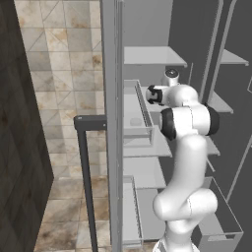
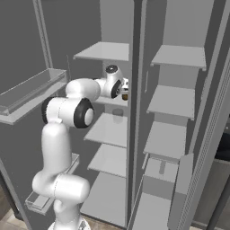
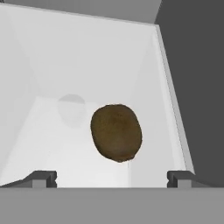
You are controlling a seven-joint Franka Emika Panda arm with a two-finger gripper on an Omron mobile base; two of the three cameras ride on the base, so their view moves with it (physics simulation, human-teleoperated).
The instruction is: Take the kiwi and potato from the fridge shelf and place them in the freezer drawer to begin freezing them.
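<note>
Just ahead of the gripper (image 3: 112, 178), between the lines of its two fingertips, a brown kiwi (image 3: 116, 132) is sitting on the pale fridge shelf (image 3: 52, 144). Gripper is standing fully open, holding and touching nothing. Judging from this, nothing is being moved yet: both items and the freezer drawer (image 1: 224, 219) are remaining ahead.

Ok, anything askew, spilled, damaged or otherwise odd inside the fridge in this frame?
Nothing stands out. A brown kiwi lies intact on the pale fridge shelf, nothing spilled around it. The open gripper faces it, jaws wide apart, not touching it.
</note>
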